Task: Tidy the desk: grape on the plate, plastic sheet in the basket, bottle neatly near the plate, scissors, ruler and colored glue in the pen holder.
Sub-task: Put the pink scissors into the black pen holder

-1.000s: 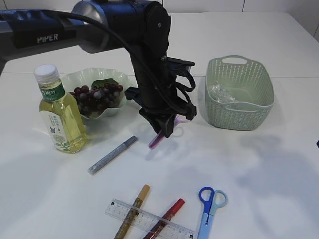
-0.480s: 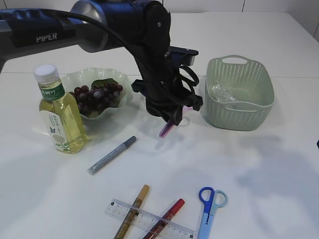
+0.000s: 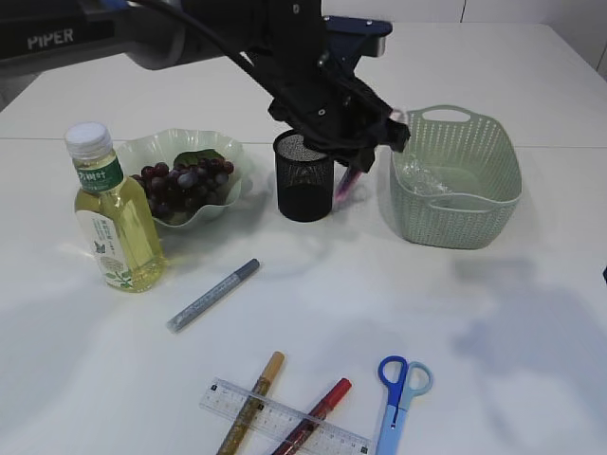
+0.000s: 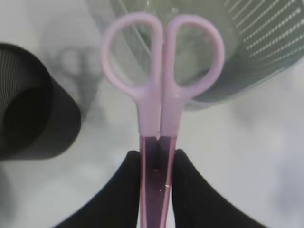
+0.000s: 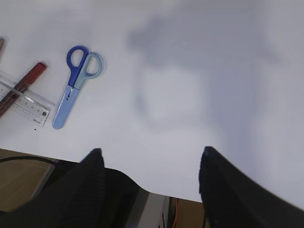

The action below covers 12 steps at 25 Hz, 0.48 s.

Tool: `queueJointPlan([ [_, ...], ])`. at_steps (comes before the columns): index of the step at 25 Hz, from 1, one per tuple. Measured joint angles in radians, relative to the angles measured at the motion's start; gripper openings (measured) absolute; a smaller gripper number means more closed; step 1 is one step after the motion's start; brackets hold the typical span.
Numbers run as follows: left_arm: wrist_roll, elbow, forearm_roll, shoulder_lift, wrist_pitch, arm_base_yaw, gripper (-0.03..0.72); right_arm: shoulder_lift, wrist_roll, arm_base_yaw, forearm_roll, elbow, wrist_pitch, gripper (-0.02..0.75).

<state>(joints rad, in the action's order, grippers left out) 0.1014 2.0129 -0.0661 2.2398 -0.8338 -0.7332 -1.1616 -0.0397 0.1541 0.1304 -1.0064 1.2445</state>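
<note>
My left gripper (image 3: 360,152) is shut on the blades of a pink scissors (image 3: 346,182), which hangs blades-down between the black mesh pen holder (image 3: 303,180) and the green basket (image 3: 474,223). In the left wrist view the pink scissors (image 4: 159,95) sticks out of the gripper (image 4: 156,159), with the pen holder (image 4: 33,123) to its left. Grapes (image 3: 185,182) lie on the green plate (image 3: 142,147), beside the bottle (image 3: 114,218). A crumpled plastic sheet (image 3: 417,175) lies in the basket. A blue scissors (image 3: 400,389), a ruler (image 3: 285,419) and several glue pens (image 3: 213,295) lie on the table. My right gripper (image 5: 149,154) is open and holds nothing.
The gold pen (image 3: 251,403) and the red pen (image 3: 318,412) lie under the ruler near the front edge. In the right wrist view the blue scissors (image 5: 73,85) and the ruler's end (image 5: 26,102) lie to the left, near the table's edge.
The left arm has risen and swung back and to the right with the pink scissors, uncovering the pen holder. The right gripper has not changed.
</note>
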Motion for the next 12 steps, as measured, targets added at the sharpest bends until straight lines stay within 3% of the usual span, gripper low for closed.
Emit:
queueJointPlan([
  [12, 0.0, -0.002, 0.143, -0.027, 0.238, -0.002, 0.132, 0.0, 0.012, 0.0, -0.002, 0.0, 0.0, 0.49],
])
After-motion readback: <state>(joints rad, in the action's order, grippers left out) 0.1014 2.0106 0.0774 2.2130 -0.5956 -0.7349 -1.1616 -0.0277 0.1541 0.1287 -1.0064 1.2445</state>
